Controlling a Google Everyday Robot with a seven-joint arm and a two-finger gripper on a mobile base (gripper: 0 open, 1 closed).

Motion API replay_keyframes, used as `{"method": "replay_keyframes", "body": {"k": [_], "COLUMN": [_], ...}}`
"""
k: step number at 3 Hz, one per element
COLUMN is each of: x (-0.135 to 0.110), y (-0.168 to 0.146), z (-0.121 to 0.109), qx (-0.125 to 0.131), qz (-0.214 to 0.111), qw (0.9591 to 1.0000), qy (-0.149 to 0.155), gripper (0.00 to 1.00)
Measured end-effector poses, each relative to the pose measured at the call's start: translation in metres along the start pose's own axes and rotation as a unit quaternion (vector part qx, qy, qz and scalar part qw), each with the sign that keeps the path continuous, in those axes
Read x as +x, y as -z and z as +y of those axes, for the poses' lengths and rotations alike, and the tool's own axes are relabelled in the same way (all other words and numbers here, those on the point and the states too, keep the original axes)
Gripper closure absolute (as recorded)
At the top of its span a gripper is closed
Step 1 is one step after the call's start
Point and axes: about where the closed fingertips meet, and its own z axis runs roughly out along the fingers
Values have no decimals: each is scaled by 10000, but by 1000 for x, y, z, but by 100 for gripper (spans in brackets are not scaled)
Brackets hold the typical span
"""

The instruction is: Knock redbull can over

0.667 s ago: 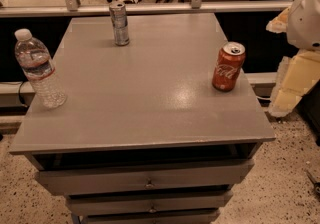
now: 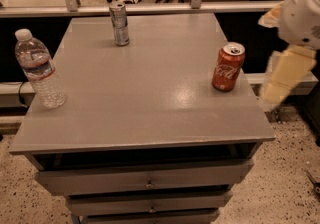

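The redbull can (image 2: 119,23) is slim and silver with blue patches. It stands upright near the far edge of the grey table (image 2: 145,98), left of centre. My arm comes in from the right edge of the view. Its cream-coloured gripper (image 2: 281,80) hangs down beside the table's right edge, just right of the red Coca-Cola can (image 2: 228,67). The gripper is far from the redbull can and holds nothing I can see.
A clear plastic water bottle (image 2: 38,68) stands upright at the table's left edge. The red Coca-Cola can stands upright near the right edge. The table has drawers (image 2: 145,180) below its front. A rail (image 2: 150,8) runs behind the table.
The arm and gripper at the right have shifted slightly left, closer to the table's right edge. The cans and the bottle have not moved.
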Motion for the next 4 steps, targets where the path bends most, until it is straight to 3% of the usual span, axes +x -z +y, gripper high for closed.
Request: {"method": "replay_keyframes", "body": {"k": [1,2,3,4], "x": [-43,-111,-130,-130], "y": [-33,-69,-78,-78], "z": [-41,-89,-103,-103], "qx": [100,202,240,240], "qz": [-505,-1171,-1350,-1350], "qw": [9986,9928,9905,9905], "qy": [92,109,125,125], "gripper": [0,0,0,0]}}
